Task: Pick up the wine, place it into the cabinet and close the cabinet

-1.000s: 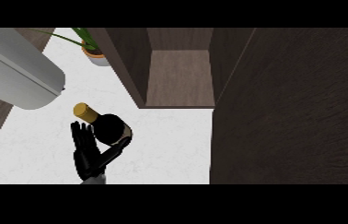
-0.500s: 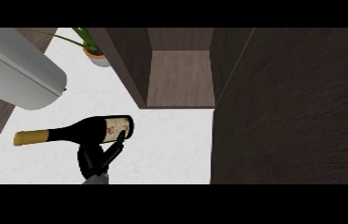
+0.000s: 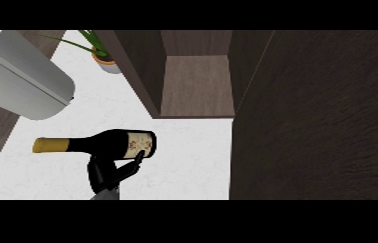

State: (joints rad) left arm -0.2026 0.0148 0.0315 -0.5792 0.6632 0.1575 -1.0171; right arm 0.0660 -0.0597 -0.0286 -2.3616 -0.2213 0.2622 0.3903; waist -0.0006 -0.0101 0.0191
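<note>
The wine bottle (image 3: 103, 143) is held on its side above the white counter (image 3: 188, 159), gold-capped neck pointing left, label end to the right. My left hand (image 3: 107, 174) holds it from below, coming in from the lower edge. Its thumb lies over the label and its other fingers (image 3: 135, 162) go behind the bottle, gripping it. The open cabinet (image 3: 196, 87) stands up and to the right of the bottle, its wooden shelf bare. The cabinet's dark door (image 3: 310, 117) is swung open and fills the right side. My right hand does not show.
A grey rounded appliance (image 3: 33, 84) stands at the left, above the bottle's neck. A potted plant (image 3: 103, 59) sits at the back beside the cabinet's left wall (image 3: 136, 72). The open door hides whatever lies right of it.
One second ago the bottle stood upright inside my curled hand. It then tipped over with its neck to the left. Since then it has shifted slightly right, and my fingers grip it.
</note>
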